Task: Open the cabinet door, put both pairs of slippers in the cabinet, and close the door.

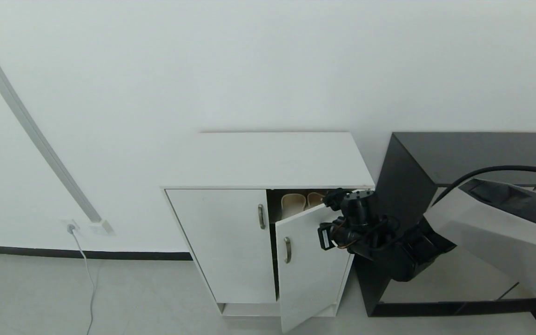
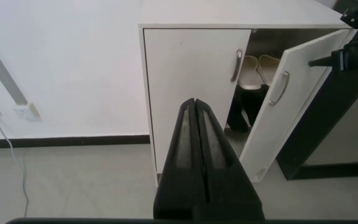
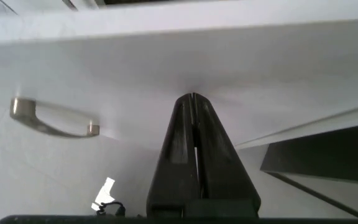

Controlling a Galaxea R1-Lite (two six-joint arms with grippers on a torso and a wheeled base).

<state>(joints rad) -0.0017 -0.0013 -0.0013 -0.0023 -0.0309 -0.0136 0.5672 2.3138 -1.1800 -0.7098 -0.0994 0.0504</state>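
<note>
White flat cabinet door [image 1: 307,265] half open — outer face touched by black right gripper [image 3: 193,99], fingers closed; left gripper [image 2: 194,102] closed, farther off.

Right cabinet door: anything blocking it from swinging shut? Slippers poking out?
Nothing visible does. The right door stands ajar, and the beige slippers lie inside, back from the opening. The right gripper, shut, rests against the door's outer face, outside the swing path. Dark shapes lower inside look set back too.
</note>
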